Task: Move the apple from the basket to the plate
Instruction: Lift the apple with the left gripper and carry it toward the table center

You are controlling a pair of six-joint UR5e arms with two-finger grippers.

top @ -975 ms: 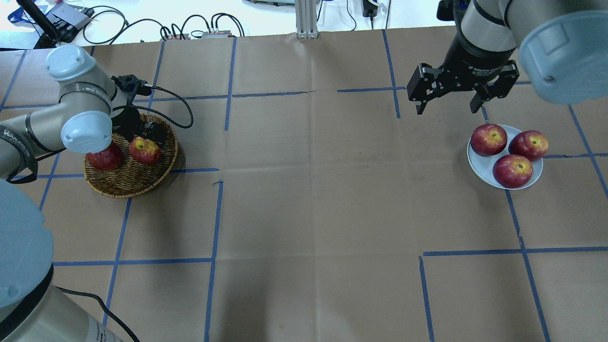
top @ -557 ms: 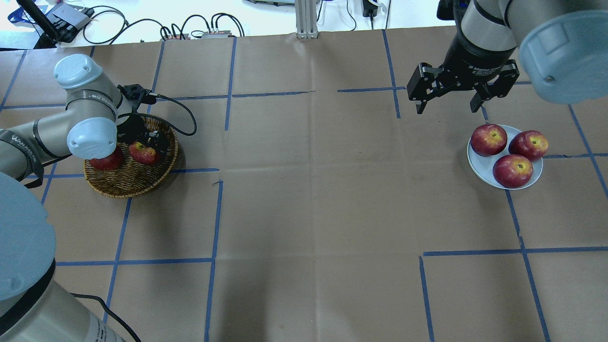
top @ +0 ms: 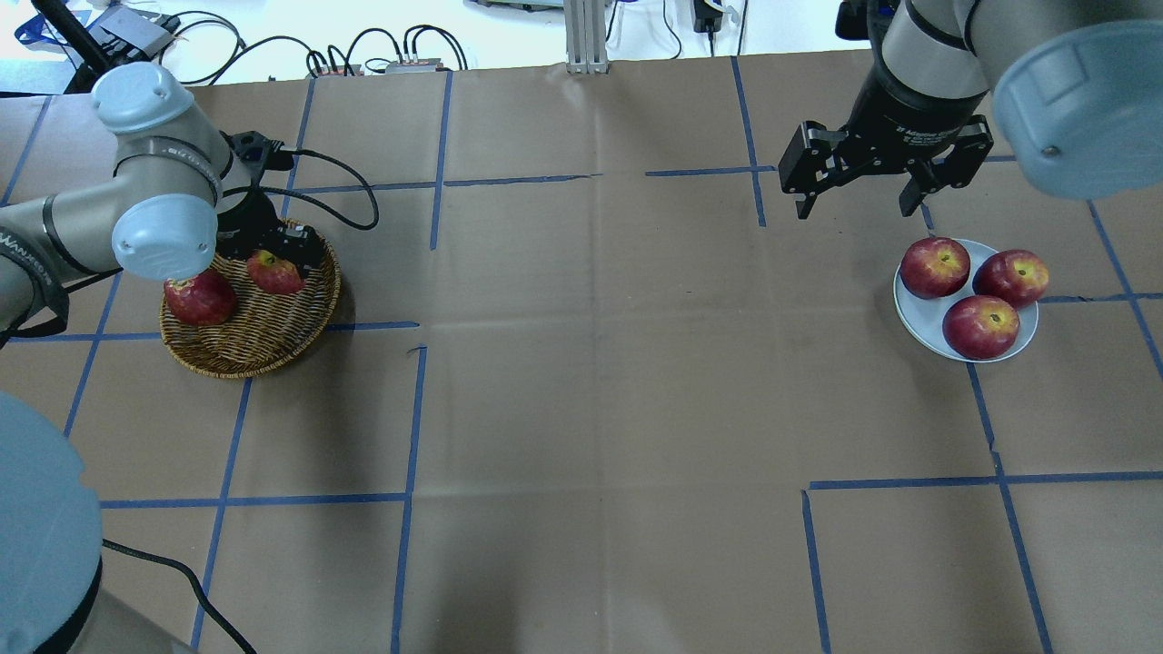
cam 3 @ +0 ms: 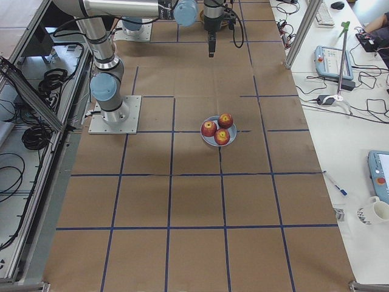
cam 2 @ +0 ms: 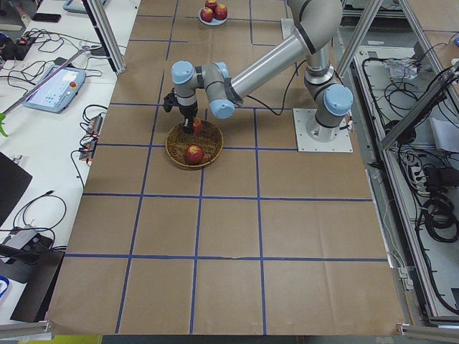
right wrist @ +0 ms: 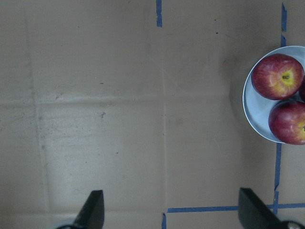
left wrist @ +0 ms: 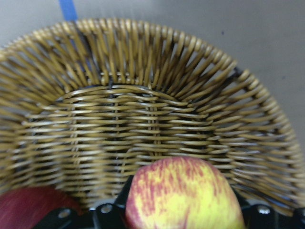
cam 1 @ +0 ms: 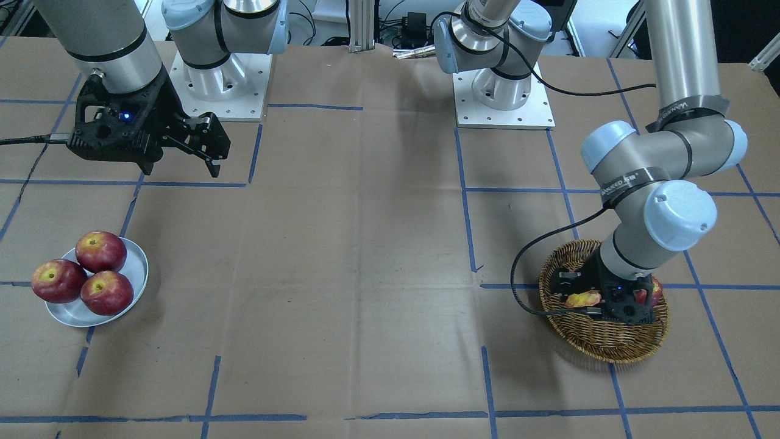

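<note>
The round, pale yellow streaked apple (left wrist: 183, 195) sits between the black left fingers (left wrist: 123, 200). They look clamped on its two sides. It is over the back part of the round brown woven basket (top: 263, 350). I cannot tell if it has left the weave yet.

The streaked apple is smooth and round. It could slip out if the hold is loose or the arm jerks. Then it would drop into the basket, or bounce out onto the brown paper desk (top: 591, 363) and roll away. Just beside it in the basket lies a dark red apple (top: 200, 298). If the arm swings low, it could bump that one. It could also catch the basket's rim and drag the basket along.

The small, shiny white plate (top: 919, 316) is well apart, on the other side of the desk, so the trip is long. On it sit three red apples (top: 934, 267), and they take up nearly all the room. The streaked apple might land on top of them and roll off, or push one over the edge.

The black right fingers (right wrist: 93, 212) are wide apart with nothing in them. They hang over the desk near the plate. If both arms go to the plate together, they could knock into each other.
</note>
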